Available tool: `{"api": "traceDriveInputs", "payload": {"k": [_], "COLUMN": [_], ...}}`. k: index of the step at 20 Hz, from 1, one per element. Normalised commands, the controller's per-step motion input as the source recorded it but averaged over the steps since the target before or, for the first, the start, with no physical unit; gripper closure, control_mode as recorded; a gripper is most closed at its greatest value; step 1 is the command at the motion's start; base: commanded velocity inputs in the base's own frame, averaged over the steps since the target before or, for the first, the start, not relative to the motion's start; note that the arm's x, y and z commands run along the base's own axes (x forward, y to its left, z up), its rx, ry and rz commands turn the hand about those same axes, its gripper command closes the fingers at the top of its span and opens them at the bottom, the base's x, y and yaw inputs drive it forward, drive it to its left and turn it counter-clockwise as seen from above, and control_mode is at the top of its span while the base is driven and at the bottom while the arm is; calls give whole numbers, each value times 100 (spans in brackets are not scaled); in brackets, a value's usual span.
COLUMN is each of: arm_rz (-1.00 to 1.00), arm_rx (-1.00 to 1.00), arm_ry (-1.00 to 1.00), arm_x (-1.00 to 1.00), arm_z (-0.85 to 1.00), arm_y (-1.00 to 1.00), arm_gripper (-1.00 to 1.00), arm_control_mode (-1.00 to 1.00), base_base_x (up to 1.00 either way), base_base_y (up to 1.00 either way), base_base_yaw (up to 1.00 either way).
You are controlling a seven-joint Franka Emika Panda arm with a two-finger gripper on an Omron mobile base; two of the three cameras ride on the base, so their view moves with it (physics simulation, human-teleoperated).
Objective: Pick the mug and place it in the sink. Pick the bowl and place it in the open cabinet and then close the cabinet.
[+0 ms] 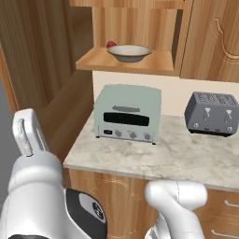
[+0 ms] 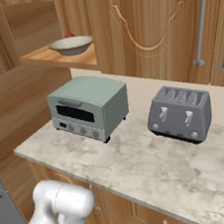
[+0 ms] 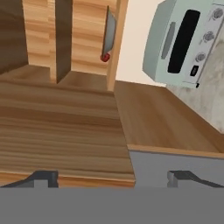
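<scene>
The bowl, grey outside and whitish inside, sits upright on the lower shelf of the open cabinet. In the rolled hand view the bowl appears edge-on as a thin grey sliver. To the right of the opening is a door with a carved arched panel and a long grey bar handle. My gripper is open with nothing between its fingertips. It points at wooden panelling, well short of the shelf. The mug and the sink are out of view.
A small red object lies behind the bowl. A pale green toaster oven and a grey toaster stand on the marble counter below the shelf. A tall wooden panel rises on the left.
</scene>
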Motion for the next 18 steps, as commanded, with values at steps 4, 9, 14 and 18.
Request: {"api": "traceDriveInputs", "payload": {"k": [4, 9, 14, 18], "arm_rz": [0, 0, 0, -1], "arm_rx": [0, 0, 0, 0], "arm_ry": [0, 0, 0, 0], "arm_x": [23, 34, 28, 25], "arm_z": [-17, -23, -16, -11], "arm_y": [35, 33, 48, 55], "arm_gripper": [-100, -100, -100, -100], "arm_control_mode": [-100, -100, -100, -100], "base_base_x": [0, 0, 0, 0], "base_base_y": [0, 0, 0, 0], "base_base_yaw": [0, 0, 0, 0]}}
